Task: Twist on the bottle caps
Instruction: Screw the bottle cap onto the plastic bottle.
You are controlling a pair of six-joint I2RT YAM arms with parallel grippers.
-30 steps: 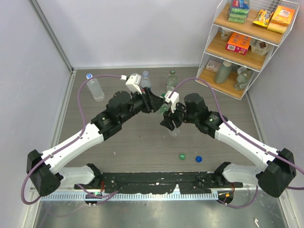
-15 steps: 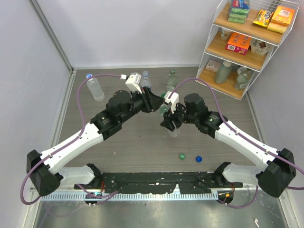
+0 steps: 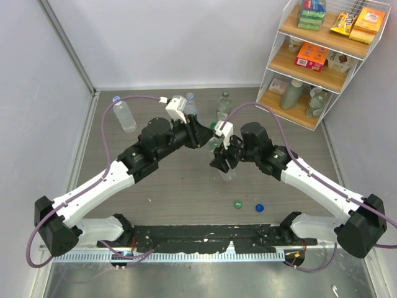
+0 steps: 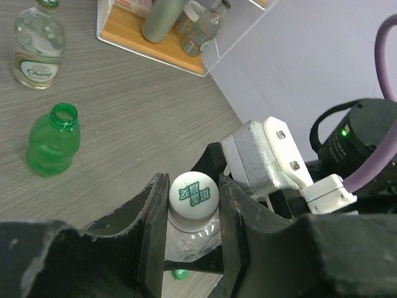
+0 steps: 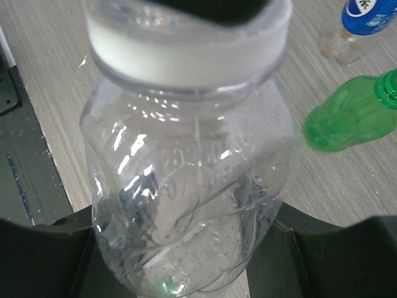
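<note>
My right gripper is shut on the plain clear bottle and holds it upright at the table's middle; the bottle fills the right wrist view between the two fingers. My left gripper is shut on the white cap, which sits on this bottle's neck. The open green bottle stands just behind. The blue-label bottle stands at the back. The green cap and the blue cap lie loose on the table in front.
A clear bottle with a green label stands at the back middle. Another clear bottle with a blue cap stands at the back left. A wire shelf rack with snacks and bottles fills the back right corner.
My left wrist has shifted a little at the white cap. The right gripper and the clear bottle have stayed in place.
</note>
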